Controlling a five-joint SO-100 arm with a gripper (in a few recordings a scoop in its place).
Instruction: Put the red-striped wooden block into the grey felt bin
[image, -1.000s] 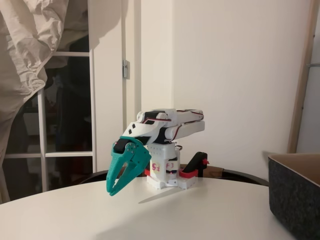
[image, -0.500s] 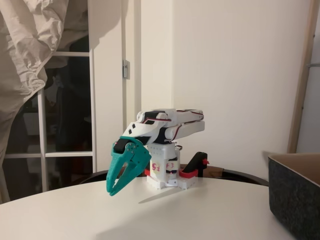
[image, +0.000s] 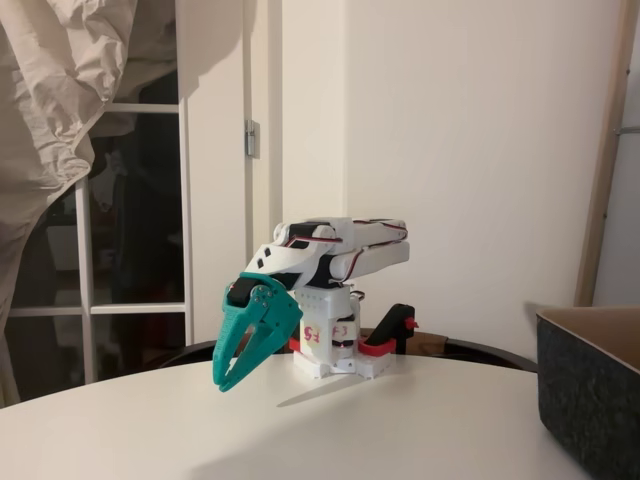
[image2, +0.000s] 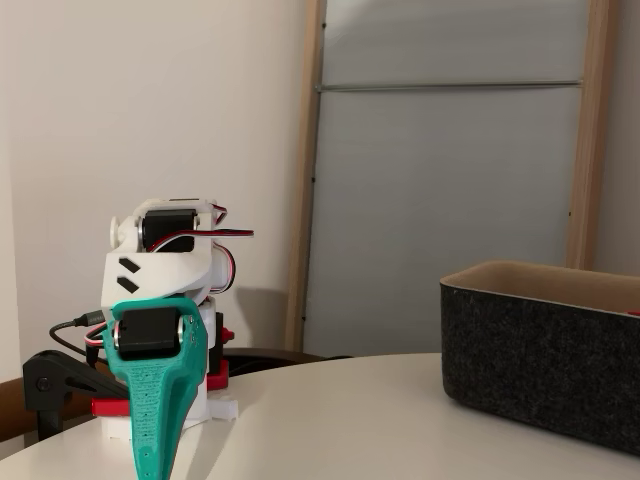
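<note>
The grey felt bin (image: 590, 395) stands at the right edge of the white table, its tan inside just showing; in another fixed view the bin (image2: 540, 360) sits right of the arm. The arm is folded low over its base. My teal gripper (image: 222, 384) points only slightly down with its tips together just above the table, holding nothing, well left of the bin. Seen edge-on, the gripper (image2: 150, 468) hangs in front of the base. The red-striped wooden block is out of view.
The round white table (image: 400, 430) has bare surface between the arm and the bin. The arm's white base (image: 330, 345) is fixed at the table's far edge with a red-and-black clamp (image: 390, 335). A glazed door and hanging cloth lie behind on the left.
</note>
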